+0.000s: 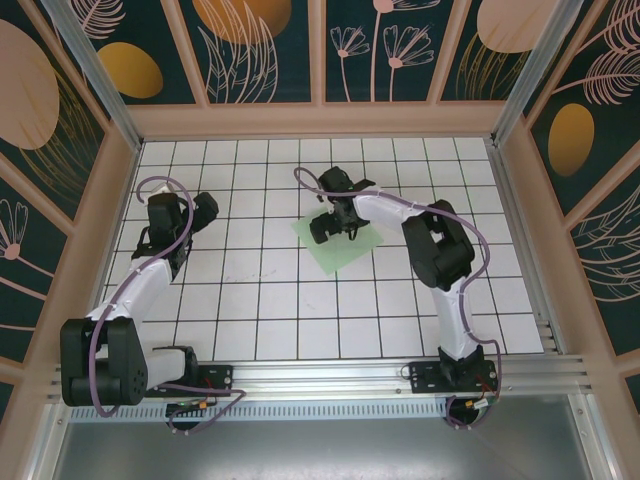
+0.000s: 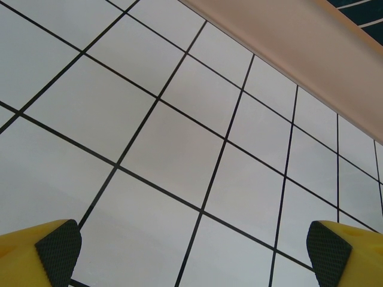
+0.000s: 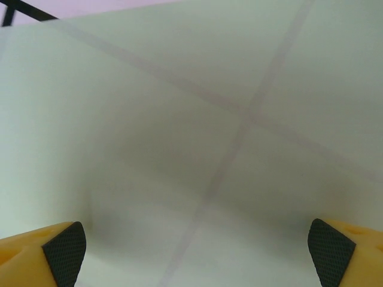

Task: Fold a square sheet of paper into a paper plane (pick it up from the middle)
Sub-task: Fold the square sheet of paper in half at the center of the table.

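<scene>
top external view: square sheet of paper point(image 1: 340, 248) flat on white gridded bench point(image 1: 250, 300), just right of frame centre, turned corner-on as a diamond, unfolded. right gripper point(image 1: 328, 226) poised over upper left part of sheet, arm reaching in from lower right. contact between fingers and sheet: cannot be told from this view. left gripper point(image 1: 202, 212) at left of frame, well apart from sheet, over bare tiles.

right wrist view: pale mint-green sheet point(image 3: 179, 119) close beneath right gripper point(image 3: 194, 254), covering nearly the whole frame; faint lines crossing right of centre; strip of white bench and a black grid line at upper left corner. fingers point(image 3: 64, 251) set wide apart at lower corners, yellow with black pads, nothing between them.

left wrist view: left gripper point(image 2: 191, 254) over bare white tiles with black grid lines; pale wooden rail point(image 2: 287, 48) across upper right. fingers point(image 2: 58, 251) set wide apart at lower corners, nothing gripped.
</scene>
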Controlling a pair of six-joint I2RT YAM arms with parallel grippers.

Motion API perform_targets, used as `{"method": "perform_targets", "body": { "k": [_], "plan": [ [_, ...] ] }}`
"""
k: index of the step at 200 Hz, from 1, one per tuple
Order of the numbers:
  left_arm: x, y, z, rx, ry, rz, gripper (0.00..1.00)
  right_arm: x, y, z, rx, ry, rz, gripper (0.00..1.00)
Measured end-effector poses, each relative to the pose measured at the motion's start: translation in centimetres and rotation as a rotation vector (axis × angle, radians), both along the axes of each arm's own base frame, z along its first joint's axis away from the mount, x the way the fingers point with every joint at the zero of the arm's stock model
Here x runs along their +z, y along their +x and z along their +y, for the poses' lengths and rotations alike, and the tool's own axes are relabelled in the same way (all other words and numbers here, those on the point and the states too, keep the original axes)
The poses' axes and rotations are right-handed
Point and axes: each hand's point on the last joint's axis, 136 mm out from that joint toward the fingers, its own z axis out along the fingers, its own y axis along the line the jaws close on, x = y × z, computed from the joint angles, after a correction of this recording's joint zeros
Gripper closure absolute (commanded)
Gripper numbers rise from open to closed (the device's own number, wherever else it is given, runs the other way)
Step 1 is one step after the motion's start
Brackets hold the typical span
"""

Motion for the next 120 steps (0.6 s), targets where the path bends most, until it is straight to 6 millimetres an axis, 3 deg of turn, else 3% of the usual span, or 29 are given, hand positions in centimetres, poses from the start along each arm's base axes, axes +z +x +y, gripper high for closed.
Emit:
{"method": "perform_targets", "body": {
  "k": [66, 120],
  "plan": [
    [-0.11, 0.06, -0.11, -0.005, -0.003, 0.002, 0.02, -0.49, 0.00, -0.23, 0.012, -0.021, 0.003, 0.03],
    [-0.45, 0.15, -0.12, -0.006, -0.004, 0.010, 0.02, -0.82, 0.04, -0.36, 0.009, -0.025, -0.005, 0.09]
  ]
}}
